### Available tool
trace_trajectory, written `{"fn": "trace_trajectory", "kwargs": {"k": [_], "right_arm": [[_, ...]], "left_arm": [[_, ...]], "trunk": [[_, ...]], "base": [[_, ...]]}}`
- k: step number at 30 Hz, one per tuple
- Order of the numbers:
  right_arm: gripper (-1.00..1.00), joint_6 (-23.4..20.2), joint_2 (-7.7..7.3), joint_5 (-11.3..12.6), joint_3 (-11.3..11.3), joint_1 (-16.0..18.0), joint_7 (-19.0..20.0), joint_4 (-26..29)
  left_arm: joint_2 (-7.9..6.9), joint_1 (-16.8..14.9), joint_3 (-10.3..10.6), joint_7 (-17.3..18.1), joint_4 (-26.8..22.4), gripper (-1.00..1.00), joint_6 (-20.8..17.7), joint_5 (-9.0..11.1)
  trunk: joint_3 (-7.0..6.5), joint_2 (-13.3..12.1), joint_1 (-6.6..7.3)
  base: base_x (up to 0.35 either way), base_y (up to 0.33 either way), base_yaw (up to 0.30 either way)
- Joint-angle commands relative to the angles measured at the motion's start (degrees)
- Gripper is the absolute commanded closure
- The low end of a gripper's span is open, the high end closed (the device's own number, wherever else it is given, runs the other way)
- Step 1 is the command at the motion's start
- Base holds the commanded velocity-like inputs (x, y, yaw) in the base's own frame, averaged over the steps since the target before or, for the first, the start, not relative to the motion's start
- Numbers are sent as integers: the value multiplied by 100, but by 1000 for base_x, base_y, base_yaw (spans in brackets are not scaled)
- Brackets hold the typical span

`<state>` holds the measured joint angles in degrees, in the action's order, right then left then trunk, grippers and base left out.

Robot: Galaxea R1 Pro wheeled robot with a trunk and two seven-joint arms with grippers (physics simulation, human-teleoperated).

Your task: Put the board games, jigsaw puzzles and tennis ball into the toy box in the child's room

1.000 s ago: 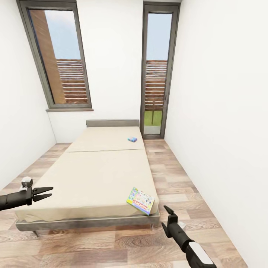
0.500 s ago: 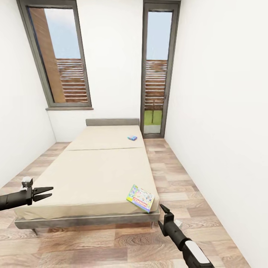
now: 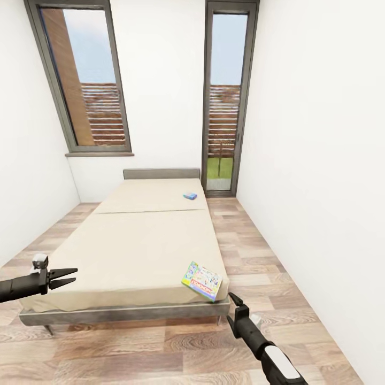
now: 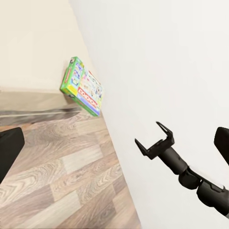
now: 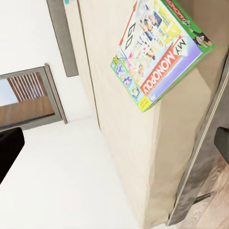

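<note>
since a second ago the right gripper has drawn in toward the near right corner of the bed, and the head view has crept a little, so the bed sits slightly higher in it. that gripper hangs over the wood-plank floor, just off the bed's foot, its jaws parted and grasping nothing. the left gripper hovers at the near left corner of the mattress, jaws spread and released too. on the near right corner lies the my monopoly board game, flat, one corner reaching the mattress edge; the right wrist view reads its lid. farther up, near the grey headboard, rests the small blue board game. behind stand two tall windows.
</note>
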<state>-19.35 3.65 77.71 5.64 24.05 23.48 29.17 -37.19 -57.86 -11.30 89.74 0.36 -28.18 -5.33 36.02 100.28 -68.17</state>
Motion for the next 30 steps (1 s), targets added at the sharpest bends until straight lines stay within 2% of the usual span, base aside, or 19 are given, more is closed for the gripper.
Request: {"fn": "trace_trajectory", "kwargs": {"k": [1,10,30], "right_arm": [[-100,-50,4,41,34,4,42,-1],[-100,-22,-7,36,25,4,506,1],[-100,-8,-8,34,27,4,596,-7]], "left_arm": [[-1,-6,-47,26,3,-100,-58,-56],[1,-6,-46,26,6,-100,-48,-69],[10,-3,-47,26,8,-100,-22,-64]], "trunk": [[24,45,-22],[186,406,-220],[545,1208,-659]], "base": [[0,0,0],[0,0,0],[0,0,0]]}}
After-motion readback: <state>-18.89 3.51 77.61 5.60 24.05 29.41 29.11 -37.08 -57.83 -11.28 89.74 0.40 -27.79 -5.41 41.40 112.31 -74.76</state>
